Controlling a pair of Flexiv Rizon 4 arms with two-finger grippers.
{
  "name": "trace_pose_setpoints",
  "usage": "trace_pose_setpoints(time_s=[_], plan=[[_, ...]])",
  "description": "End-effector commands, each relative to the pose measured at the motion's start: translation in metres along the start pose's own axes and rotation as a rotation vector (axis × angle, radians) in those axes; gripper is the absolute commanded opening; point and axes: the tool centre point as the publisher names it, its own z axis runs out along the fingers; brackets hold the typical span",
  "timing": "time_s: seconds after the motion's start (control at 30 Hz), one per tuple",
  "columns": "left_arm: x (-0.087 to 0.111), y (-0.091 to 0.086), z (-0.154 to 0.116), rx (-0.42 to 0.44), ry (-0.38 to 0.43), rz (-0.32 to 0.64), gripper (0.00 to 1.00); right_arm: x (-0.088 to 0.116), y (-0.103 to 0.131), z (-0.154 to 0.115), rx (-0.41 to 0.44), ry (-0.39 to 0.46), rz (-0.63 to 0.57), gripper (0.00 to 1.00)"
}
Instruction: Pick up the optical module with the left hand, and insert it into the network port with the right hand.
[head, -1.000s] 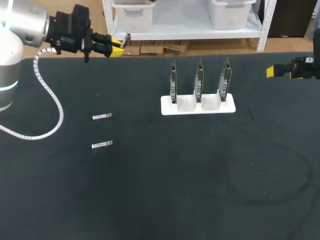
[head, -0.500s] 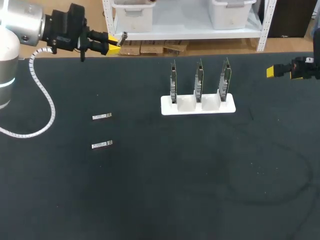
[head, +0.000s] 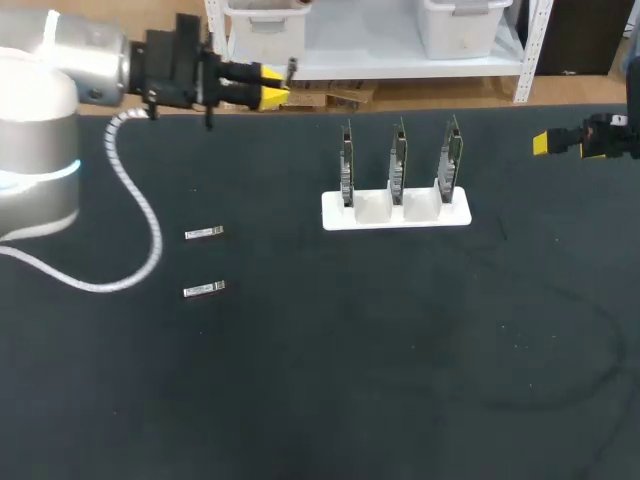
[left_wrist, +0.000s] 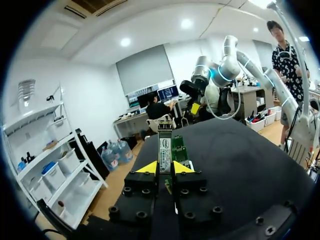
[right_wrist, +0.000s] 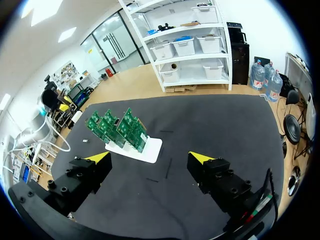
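My left gripper hangs over the table's far left edge, shut on a slim silver optical module that sticks out past its yellow tips. In the left wrist view the module stands upright between the fingers of the left gripper, with the green boards ahead of it. A white holder at the table's far middle carries three upright green boards with network ports. My right gripper is at the far right, open and empty. Seen from the right wrist, the right gripper faces the boards.
Two more silver modules lie on the dark table at the left, one behind the other. A white cable loops from my left arm over the table's left part.
My left arm has swung to the right along the far edge, carrying the module toward the boards. The right arm has not moved.
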Motion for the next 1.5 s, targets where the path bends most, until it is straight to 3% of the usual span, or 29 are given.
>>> trace_pose_setpoints(time_s=[0.03,0.3,0.5,1.13,1.5], plan=[[0.0,0.013,0.011,0.042,-0.049,0.012,0.0,0.0,0.001,0.0,0.004,0.0,0.001,1.0],[-0.008,0.009,0.029,0.156,-0.115,-0.044,0.0,0.0,0.001,0.0,0.004,0.0,0.001,1.0],[-0.009,0.006,0.036,0.214,-0.092,-0.089,0.0,0.0,0.001,0.0,0.004,0.0,0.001,1.0],[0.003,-0.012,0.052,0.159,-0.143,-0.147,0.0,0.0,0.001,0.0,0.004,0.0,0.001,1.0],[-0.002,-0.017,0.055,0.16,-0.156,-0.159,0.0,0.0,0.001,0.0,0.004,0.0,0.001,1.0]])
